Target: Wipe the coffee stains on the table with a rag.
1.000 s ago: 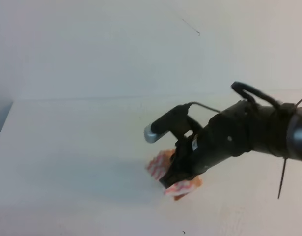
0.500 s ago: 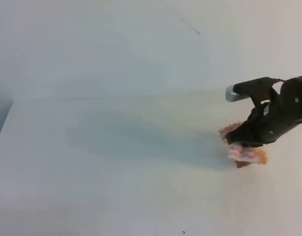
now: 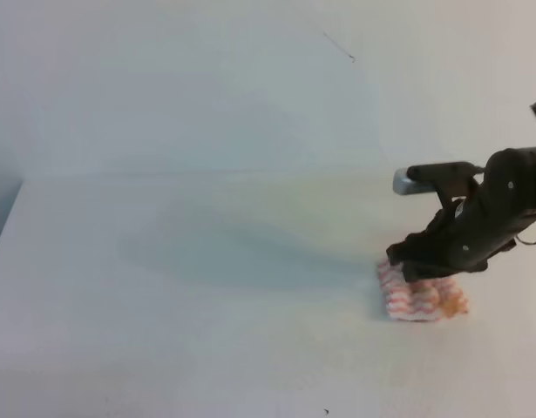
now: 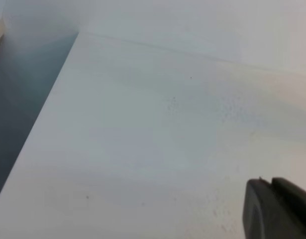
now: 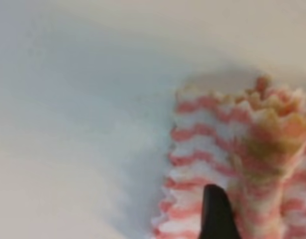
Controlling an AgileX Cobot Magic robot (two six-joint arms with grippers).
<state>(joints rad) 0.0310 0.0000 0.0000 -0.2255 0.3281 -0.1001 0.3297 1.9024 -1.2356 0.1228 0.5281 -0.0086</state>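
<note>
On the left, the white table (image 3: 163,287) stretches bare and matte toward its far edge, and my left gripper (image 4: 277,209) shows only as a dark corner at the lower right of its own wrist view; I cannot tell whether its jaws are apart or together. Over on the right side of the table lies the rag (image 3: 420,298), a bunched white cloth with red-pink zigzag stripes and an orange-brown smudge toward its right end. My right gripper (image 3: 424,266) hangs just above it; one dark fingertip (image 5: 217,214) shows against the rag, and I cannot tell how its jaws stand.
</note>
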